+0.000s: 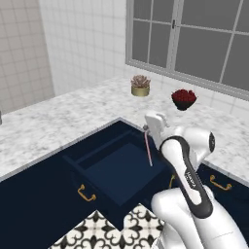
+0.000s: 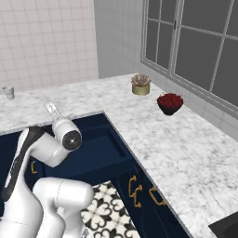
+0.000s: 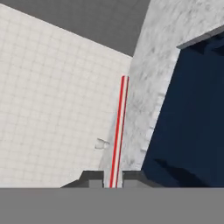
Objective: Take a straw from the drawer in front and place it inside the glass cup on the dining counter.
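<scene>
My gripper (image 1: 147, 129) is shut on the straw (image 1: 149, 150), a thin red-and-white stick that hangs from the fingers over the open navy drawer (image 1: 99, 192). In the hand view the straw (image 3: 118, 131) runs straight out from between the two fingertips (image 3: 93, 178) of the gripper (image 3: 113, 179). The glass cup (image 2: 8, 92) stands upright far off on the marble dining counter (image 2: 69, 100). It appears as a tiny clear tumbler (image 3: 102, 143) just left of the straw in the hand view. The hand (image 2: 52, 109) points towards that end of the counter.
A potted succulent (image 1: 140, 85) and a dark bowl of red berries (image 1: 184, 98) stand on the counter under the window. Navy cabinet doors with brass handles (image 2: 135, 190) run below the counter. Patterned floor tiles (image 1: 112, 231) lie in front of the drawer.
</scene>
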You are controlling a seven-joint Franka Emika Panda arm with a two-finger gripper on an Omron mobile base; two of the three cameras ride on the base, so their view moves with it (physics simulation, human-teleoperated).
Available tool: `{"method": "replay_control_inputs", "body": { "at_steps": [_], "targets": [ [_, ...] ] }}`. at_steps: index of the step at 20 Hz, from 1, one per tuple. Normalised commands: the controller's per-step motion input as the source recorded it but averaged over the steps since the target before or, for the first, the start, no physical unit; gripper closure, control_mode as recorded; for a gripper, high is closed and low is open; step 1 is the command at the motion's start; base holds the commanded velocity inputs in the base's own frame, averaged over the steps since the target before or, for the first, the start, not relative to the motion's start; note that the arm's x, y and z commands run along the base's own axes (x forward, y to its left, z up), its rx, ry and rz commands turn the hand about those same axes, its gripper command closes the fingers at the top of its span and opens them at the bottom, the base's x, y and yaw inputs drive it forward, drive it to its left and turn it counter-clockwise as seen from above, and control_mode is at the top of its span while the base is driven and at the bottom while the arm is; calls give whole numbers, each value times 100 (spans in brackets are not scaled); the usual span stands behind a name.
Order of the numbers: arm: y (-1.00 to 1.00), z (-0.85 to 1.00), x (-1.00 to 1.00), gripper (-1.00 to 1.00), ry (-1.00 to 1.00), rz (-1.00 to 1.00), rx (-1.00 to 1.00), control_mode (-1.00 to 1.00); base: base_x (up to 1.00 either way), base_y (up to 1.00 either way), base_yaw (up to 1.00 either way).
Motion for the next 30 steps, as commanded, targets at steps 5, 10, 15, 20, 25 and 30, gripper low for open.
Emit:
{"method": "replay_control_inputs", "body": {
  "at_steps": [5, 10, 15, 20, 25, 30],
  "targets": [
    [-1, 0, -30, 100, -77, 9, 0, -100, 0, 0, 0],
    [-1, -9, -7, 100, -36, 4, -3, -100, 0, 0, 0],
    [15, -13, -4, 100, -18, 0, -12, -100, 0, 0, 0],
    [4, -1, -4, 100, -4, 0, -3, 100, -36, 24, 0],
    [0, 0, 0, 100, 0, 0, 0, 100, -80, 44, 0],
    [0, 0, 0, 100, 0, 0, 0, 100, -88, 68, 0]
  ]
}}
